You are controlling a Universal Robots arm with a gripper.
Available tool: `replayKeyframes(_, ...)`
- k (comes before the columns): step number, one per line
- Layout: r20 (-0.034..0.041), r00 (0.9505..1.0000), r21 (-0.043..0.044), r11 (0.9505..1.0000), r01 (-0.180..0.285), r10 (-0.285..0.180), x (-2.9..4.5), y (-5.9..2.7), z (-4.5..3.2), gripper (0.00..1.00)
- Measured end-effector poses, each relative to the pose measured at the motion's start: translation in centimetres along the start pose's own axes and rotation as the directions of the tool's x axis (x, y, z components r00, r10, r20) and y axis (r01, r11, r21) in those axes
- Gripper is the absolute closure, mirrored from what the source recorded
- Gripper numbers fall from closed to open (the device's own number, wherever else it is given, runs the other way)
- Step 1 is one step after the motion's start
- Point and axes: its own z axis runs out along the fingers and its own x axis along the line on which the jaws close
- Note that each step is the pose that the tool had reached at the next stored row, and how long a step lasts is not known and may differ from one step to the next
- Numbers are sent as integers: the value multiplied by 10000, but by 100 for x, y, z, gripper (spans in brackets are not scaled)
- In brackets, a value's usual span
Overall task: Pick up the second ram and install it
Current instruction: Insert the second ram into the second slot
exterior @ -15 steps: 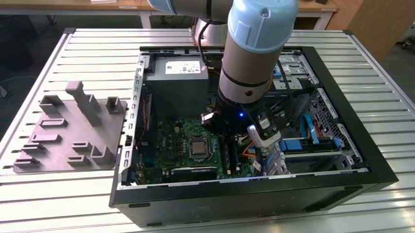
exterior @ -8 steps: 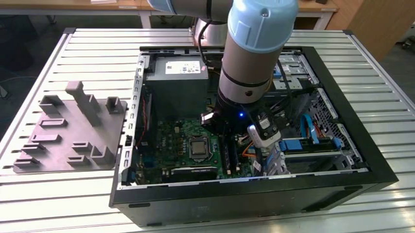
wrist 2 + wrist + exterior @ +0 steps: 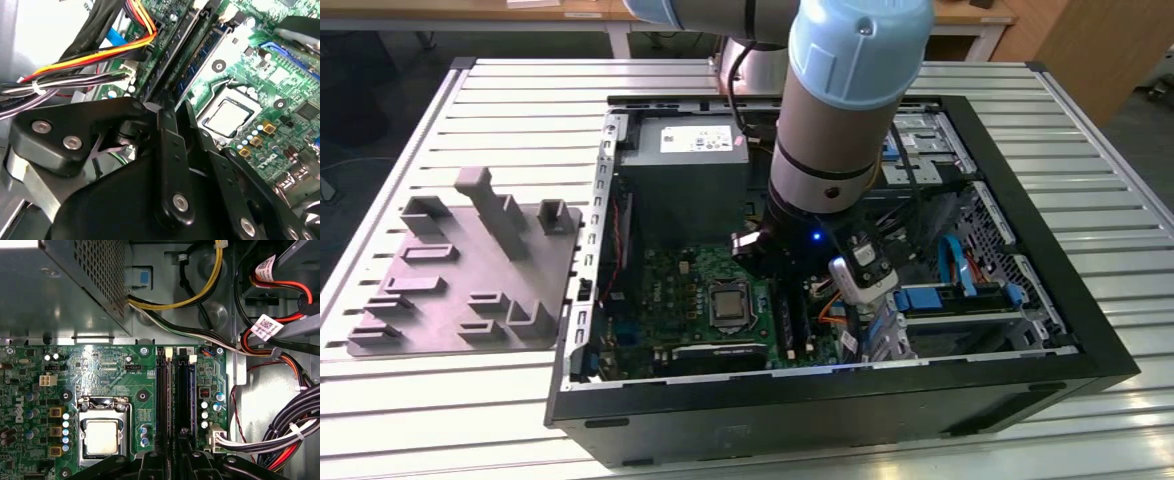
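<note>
Now the end effector (image 3: pixel 172 460) hovers low over the memory slots (image 3: pixel 175 390); its jaws are slightly open.

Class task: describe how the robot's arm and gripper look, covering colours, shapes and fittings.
The arm is a silver-grey tube with a pale blue joint cap and a black wrist band. The gripper is matte black, built from flat linkage bars fixed with silver screws.

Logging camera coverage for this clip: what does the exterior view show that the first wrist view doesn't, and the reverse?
Exterior view alone: the grey parts holder on the slatted table, the robot arm, and the whole computer case. First wrist view alone: the RAM slots seen close up, and labelled cables. Shared: the motherboard, CPU socket and power supply.
</note>
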Motion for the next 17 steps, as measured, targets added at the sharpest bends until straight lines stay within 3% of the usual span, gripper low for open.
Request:
replayKeyframes(3,-1,10000,2,10000,0,0,2,5,-96,75)
replayKeyframes(9,0,10000,3,10000,0,0,7,21,-364,75)
replayKeyframes(10,0,10000,12,10000,0,0,10,31,-520,75)
replayKeyframes(17,0,10000,15,10000,0,0,10,31,-521,75)
